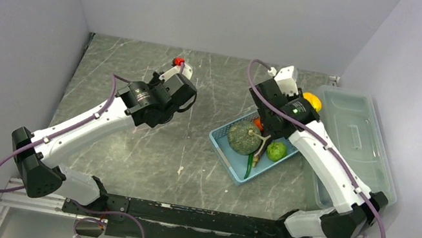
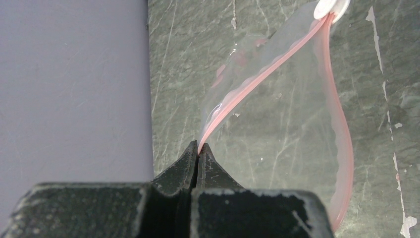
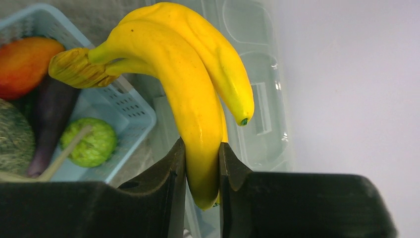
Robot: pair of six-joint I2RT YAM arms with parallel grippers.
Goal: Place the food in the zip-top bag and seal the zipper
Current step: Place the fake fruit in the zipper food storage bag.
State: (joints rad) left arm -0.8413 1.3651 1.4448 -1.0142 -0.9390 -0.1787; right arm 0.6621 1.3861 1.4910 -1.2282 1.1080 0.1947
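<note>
My left gripper (image 2: 199, 147) is shut on the pale-pink zipper (image 2: 262, 74) at one end of the clear zip-top bag (image 2: 287, 114). The bag's mouth gapes open above the table. In the top view the left gripper (image 1: 182, 82) is at the far middle left and the bag hardly shows. My right gripper (image 3: 202, 158) is shut on the yellow banana bunch (image 3: 193, 74) and holds it in the air between the basket and the clear box. The bunch also shows in the top view (image 1: 312, 101). The melon (image 1: 245, 137), a green vegetable (image 1: 276, 151), the green pod (image 1: 249, 165), the mango (image 1: 257, 123) and the eggplant (image 3: 49, 124) lie in the basket.
The light-blue basket (image 1: 222, 150) stands right of centre. A large clear lidded box (image 1: 352, 137) lies along the right wall. A small red piece (image 1: 178, 61) shows just beyond the left gripper. Grey walls enclose the table on three sides.
</note>
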